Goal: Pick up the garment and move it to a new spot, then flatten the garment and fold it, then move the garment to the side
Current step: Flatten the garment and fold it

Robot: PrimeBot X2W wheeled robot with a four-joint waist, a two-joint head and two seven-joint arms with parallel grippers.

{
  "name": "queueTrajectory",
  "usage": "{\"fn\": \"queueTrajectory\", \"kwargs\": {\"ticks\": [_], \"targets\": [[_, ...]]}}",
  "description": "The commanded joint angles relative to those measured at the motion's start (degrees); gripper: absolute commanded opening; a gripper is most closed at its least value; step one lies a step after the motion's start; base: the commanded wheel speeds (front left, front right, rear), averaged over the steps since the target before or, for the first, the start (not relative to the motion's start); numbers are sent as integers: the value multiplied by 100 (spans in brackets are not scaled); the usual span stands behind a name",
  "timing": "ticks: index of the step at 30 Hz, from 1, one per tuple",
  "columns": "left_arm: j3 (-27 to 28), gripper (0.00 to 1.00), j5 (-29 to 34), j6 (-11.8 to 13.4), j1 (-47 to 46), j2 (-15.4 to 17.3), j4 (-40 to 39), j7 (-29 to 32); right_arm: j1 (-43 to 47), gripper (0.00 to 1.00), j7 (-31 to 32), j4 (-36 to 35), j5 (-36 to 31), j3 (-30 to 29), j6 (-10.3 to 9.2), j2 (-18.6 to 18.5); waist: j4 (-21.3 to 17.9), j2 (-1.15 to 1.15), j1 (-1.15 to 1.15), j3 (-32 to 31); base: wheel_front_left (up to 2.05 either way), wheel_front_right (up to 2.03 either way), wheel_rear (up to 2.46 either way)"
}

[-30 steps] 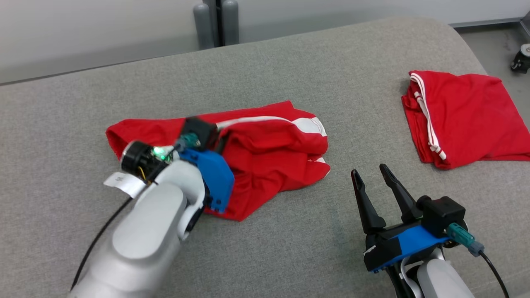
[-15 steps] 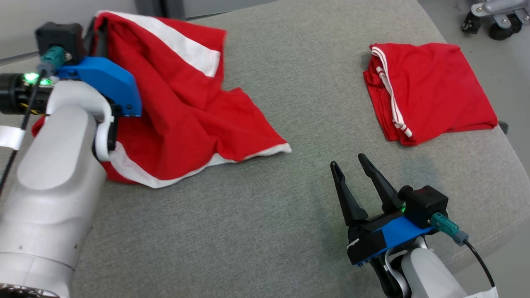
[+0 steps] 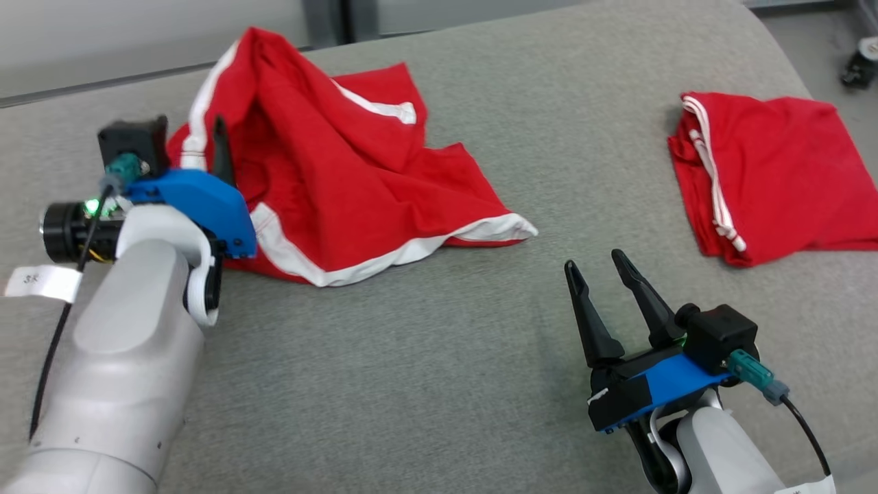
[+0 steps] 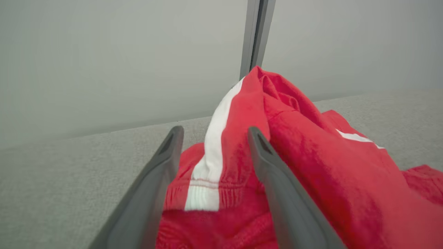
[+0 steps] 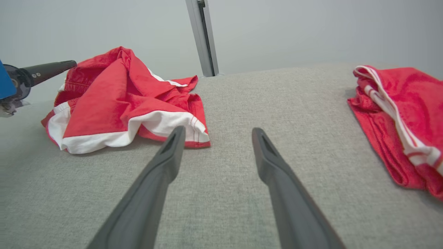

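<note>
Left hand (image 4: 215,133) stands with its two dark fingers spread wide and clamps nothing. The elastic waistband of the red shorts (image 3: 343,178), crossed by a white side stripe, lies loose in the gap between them. Whether the cloth touches either finger cannot be told.

Everything rests on a broad grey upholstered surface (image 3: 411,384) with a rounded far right corner. A pale wall (image 4: 104,62) rises behind its far edge.

The shorts lie at the far left of this surface as a crumpled heap. One fold stands up in a peak just beyond the left fingertips. The white-trimmed hem spreads toward the near right and ends in a point near the middle of the surface.

At the far right, close to the edge and well apart from the shorts, lies a folded red garment (image 3: 775,171) with thin white stripes along its left side.

The right hand (image 3: 593,261) is at the near right, over bare upholstery. Its fingers are fully apart, empty, and pointing toward the far side, at the stretch between the two red pieces.

A grey upright post (image 3: 329,20) stands against the wall behind the shorts. A dark castor wheel (image 3: 864,62) sits on the floor past the far right corner. A small white tag (image 3: 41,283) hangs by the left arm's cable.
</note>
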Motion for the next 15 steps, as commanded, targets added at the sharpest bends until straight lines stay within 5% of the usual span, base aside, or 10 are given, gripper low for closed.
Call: {"fn": "queueTrajectory", "kwargs": {"ticks": [1, 8, 15], "targets": [[-24, 100, -31, -41, 83, -24, -2, 5, -12, 100, -17, -4, -42, -20, 0, -5, 99, 0, 0, -4, 0, 0, 0], [-416, 100, 35, -478, 527, -257, -271, 68, 114, 100, 96, -60, -97, -101, 0, -5, 485, 0, 0, -180, 0, 0, 0], [-747, 100, 56, -795, 646, -236, -399, 786, 175, 100, 153, -90, -19, 44, 0, -6, 368, 0, 0, -297, 0, 0, 0]]}}
